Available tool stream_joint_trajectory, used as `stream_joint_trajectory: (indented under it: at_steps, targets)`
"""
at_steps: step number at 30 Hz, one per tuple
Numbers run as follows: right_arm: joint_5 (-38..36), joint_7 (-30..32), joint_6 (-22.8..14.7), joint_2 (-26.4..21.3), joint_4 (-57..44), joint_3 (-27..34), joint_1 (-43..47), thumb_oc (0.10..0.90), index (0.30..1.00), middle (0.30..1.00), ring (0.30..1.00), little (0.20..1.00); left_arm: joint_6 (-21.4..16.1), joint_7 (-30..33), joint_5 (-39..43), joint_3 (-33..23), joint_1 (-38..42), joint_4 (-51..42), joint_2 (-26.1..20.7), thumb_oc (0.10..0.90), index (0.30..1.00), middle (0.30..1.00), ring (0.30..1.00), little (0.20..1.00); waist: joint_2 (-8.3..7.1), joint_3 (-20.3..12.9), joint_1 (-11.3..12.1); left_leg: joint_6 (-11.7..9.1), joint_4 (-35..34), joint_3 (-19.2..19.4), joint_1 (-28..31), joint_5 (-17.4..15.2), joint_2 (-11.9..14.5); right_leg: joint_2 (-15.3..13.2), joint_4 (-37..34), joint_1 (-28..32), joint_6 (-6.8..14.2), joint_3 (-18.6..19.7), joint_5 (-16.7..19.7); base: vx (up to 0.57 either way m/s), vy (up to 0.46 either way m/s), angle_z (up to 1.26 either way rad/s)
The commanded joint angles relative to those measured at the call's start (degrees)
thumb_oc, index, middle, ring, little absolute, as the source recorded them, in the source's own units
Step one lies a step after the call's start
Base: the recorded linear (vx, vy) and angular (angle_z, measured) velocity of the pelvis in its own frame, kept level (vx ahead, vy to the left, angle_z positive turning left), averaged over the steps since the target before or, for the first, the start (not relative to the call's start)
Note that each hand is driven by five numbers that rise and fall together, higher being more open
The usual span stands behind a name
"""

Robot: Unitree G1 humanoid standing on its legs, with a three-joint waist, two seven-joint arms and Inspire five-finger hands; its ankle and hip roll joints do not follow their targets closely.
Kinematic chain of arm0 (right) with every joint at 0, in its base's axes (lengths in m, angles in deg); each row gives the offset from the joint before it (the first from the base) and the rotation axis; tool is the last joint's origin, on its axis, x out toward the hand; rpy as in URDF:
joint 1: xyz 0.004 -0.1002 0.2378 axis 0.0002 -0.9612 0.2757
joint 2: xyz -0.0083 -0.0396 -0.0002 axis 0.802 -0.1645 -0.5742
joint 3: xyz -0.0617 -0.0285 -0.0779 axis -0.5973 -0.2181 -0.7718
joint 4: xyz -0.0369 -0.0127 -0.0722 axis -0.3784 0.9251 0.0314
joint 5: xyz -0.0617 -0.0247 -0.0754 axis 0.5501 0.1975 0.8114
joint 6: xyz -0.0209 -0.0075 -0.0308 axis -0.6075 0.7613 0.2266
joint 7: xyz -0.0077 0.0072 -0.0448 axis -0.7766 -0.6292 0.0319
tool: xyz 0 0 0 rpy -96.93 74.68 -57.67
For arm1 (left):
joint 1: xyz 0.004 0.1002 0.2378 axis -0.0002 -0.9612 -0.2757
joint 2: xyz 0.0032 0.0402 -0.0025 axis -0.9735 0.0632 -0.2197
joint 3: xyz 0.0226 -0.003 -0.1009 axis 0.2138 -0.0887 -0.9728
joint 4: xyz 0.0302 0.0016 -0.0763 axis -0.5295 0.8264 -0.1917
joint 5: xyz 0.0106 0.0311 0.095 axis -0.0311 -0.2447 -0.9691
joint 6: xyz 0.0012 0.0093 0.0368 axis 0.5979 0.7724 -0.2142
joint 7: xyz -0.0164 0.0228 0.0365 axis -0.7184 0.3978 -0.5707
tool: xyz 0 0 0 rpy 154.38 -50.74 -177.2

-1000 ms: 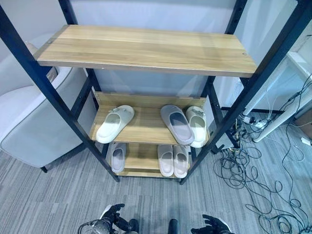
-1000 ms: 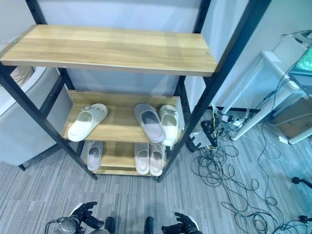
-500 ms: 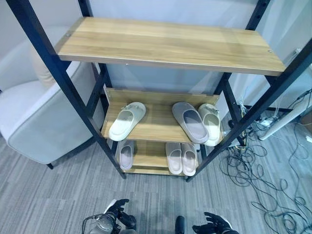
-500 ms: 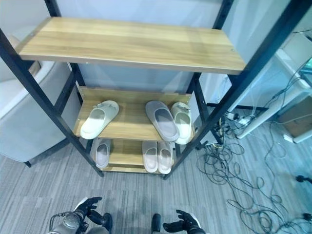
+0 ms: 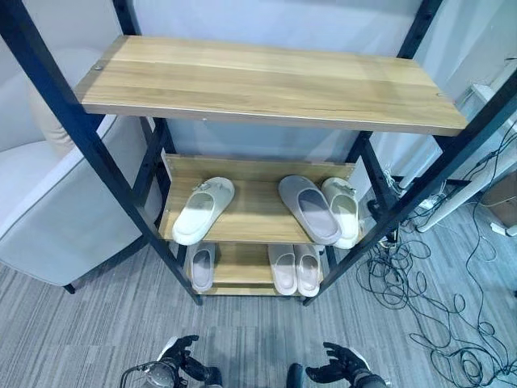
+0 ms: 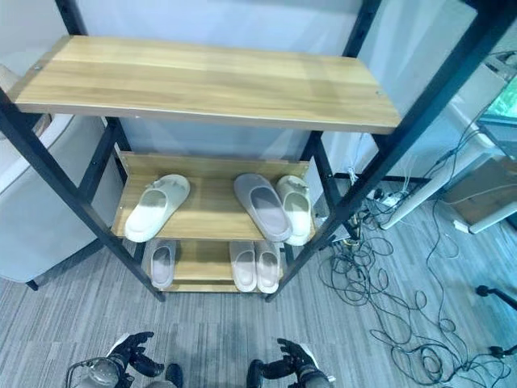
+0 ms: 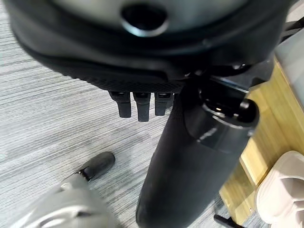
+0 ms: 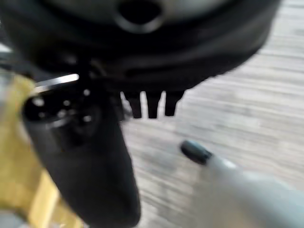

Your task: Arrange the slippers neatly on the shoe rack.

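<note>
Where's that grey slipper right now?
The grey slipper lies angled on the rack's middle shelf, right side, overlapping a cream slipper.

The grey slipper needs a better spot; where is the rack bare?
The top wooden shelf is bare. On the middle shelf, a free patch lies between the cream slipper and the grey slipper. Its right end is crowded, grey slipper against white slipper.

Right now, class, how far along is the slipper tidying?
Done: bottom shelf pair sits side by side. In hand: nothing; left hand and right hand hang open, low before the rack. Left: the middle shelf's grey slipper lies angled against the white one; another lies apart.
</note>
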Motion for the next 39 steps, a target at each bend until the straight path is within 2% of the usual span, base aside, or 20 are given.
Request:
stream_joint_trajectory:
  at_steps: [1, 3, 4, 8, 14, 19, 23, 29, 32, 37, 38, 39]
  targets:
    - [2.0, 0.1, -3.9, -5.8, -12.1, 0.4, 0.8, 0.800, 0.900, 0.900, 0.900, 0.900, -1.4, -0.2, -2.6, 0.6, 3.6, -0.6, 1.2, 0.800, 0.900, 0.900, 0.900, 0.900, 1.57, -1.3, 1.3, -1.6, 0.1, -4.1, -2.5, -1.4, -2.3, 4.6, 7.1, 2.6, 2.2, 0.5, -8.8, 0.03, -0.014, 0.12]
    - [2.1, -1.0, -4.7, -8.0, -20.5, 0.6, -0.2, 0.800, 0.900, 0.900, 0.900, 0.900, -1.7, -0.4, -3.6, 0.7, 3.0, -1.8, 1.5, 0.800, 0.900, 0.900, 0.900, 0.900, 1.80, -1.5, 1.1, -1.8, 0.1, -3.9, -1.9, -1.6, -2.3, 4.7, 5.8, 3.4, 2.5, -0.2, -8.4, 0.03, -0.004, 0.13]
    - [1.2, -3.0, -5.9, -10.4, -31.6, 0.9, -1.0, 0.800, 0.900, 0.900, 0.900, 0.900, -1.9, -0.4, -4.7, 0.7, 2.7, -2.6, 2.1, 0.800, 0.900, 0.900, 0.900, 0.900, 1.89, -1.6, 0.8, -1.9, 0.1, -3.7, -1.5, -1.7, -2.2, 4.7, 4.6, 4.3, 2.6, -0.7, -8.2, 0.00, 0.000, 0.00]
    - [-2.5, -7.4, -6.3, -11.8, -43.2, 0.1, -2.3, 0.800, 0.900, 0.900, 0.900, 0.900, -2.0, -0.6, -6.2, 0.9, 2.3, -2.8, 3.1, 0.800, 0.900, 0.900, 0.900, 0.900, 2.08, -2.0, 0.4, -2.0, 0.1, -3.3, -0.7, -1.9, -2.1, 4.7, 4.3, 5.5, 2.6, -1.1, -8.2, 0.02, 0.002, 0.00]
    - [-8.9, -10.7, -5.7, -11.0, -50.8, -2.6, -1.9, 0.800, 0.900, 0.900, 0.900, 0.900, -2.0, -0.4, -7.2, 1.5, 2.1, -3.0, 4.1, 0.800, 0.900, 0.900, 0.900, 0.900, 2.43, -2.5, 0.6, -2.2, 0.1, -3.1, -0.2, -2.0, -1.9, 4.7, 4.0, 6.2, 2.5, -1.6, -8.3, 0.01, 0.001, 0.00]
    - [-8.2, -9.8, -6.9, -11.7, -56.9, -2.2, -0.8, 0.800, 0.900, 0.900, 0.900, 0.900, -2.0, -0.1, -7.8, 1.5, 1.3, -2.8, 4.8, 0.800, 0.900, 0.900, 0.900, 0.900, 2.68, -3.0, 0.9, -2.4, 0.1, -3.1, 0.2, -2.1, -1.9, 4.5, 3.7, 6.9, 2.5, -1.9, -8.3, 0.02, 0.010, 0.01]
    - [0.3, -2.9, -10.1, -13.2, -64.1, 1.7, 2.7, 0.800, 0.900, 0.900, 0.900, 0.900, -2.0, 0.8, -7.9, 1.4, 0.3, -2.5, 5.8, 0.800, 0.900, 0.900, 0.900, 0.900, 2.88, -3.5, 1.1, -2.4, 0.1, -3.1, 0.3, -2.2, -1.7, 4.2, 3.4, 7.2, 2.9, -2.3, -8.0, 0.03, 0.026, 0.04]
    - [9.8, 4.8, -10.5, -15.7, -64.5, 5.0, 8.5, 0.800, 0.900, 0.900, 0.900, 0.900, -2.0, 0.4, -8.4, 2.6, -1.4, -3.2, 6.4, 0.800, 0.900, 0.900, 0.900, 0.900, 2.79, -3.6, 2.2, -2.2, 0.1, -3.4, 0.1, -2.3, -1.7, 3.9, 2.9, 7.3, 3.2, -2.7, -7.7, 0.02, 0.021, 0.08]
    - [18.7, 11.1, -9.5, -18.5, -61.9, 6.7, 13.8, 0.800, 0.900, 0.900, 0.900, 0.900, -2.0, 0.5, -8.7, 3.0, -1.9, -3.4, 6.3, 0.800, 0.900, 0.900, 0.900, 0.900, 2.49, -3.4, 3.3, -2.2, 0.1, -3.7, -0.1, -2.4, -1.6, 3.7, 2.5, 7.3, 3.4, -3.1, -7.5, 0.01, 0.008, 0.01]
    - [26.8, 16.3, -6.9, -24.9, -56.5, 8.2, 19.3, 0.800, 0.900, 0.900, 0.900, 0.900, -2.2, 0.0, -8.4, 3.2, -2.8, -3.8, 5.5, 0.800, 0.900, 0.900, 0.900, 0.900, 1.91, -3.0, 4.4, -2.1, 0.1, -4.1, -0.7, -2.3, -1.5, 3.6, 2.4, 6.9, 3.6, -3.6, -7.4, 0.01, 0.015, 0.03]
    - [29.2, 17.4, -5.9, -28.1, -53.4, 7.8, 21.9, 0.800, 0.900, 0.900, 0.900, 0.900, -2.4, -0.1, -8.1, 3.2, -3.2, -3.8, 5.1, 0.800, 0.900, 0.900, 0.900, 0.900, 1.62, -2.8, 4.7, -2.2, 0.1, -4.3, -1.1, -2.2, -1.5, 3.5, 2.4, 6.6, 3.6, -3.8, -7.3, 0.01, 0.028, 0.06]
    - [29.2, 17.5, -6.0, -28.1, -53.2, 7.7, 22.1, 0.800, 0.900, 0.900, 0.900, 0.900, -2.4, -0.1, -8.1, 3.1, -3.2, -3.8, 5.2, 0.800, 0.900, 0.900, 0.900, 0.900, 1.67, -2.8, 4.7, -2.2, 0.1, -4.4, -1.1, -2.2, -1.5, 3.5, 2.4, 6.6, 3.6, -3.8, -7.3, -0.01, 0.023, 0.13]
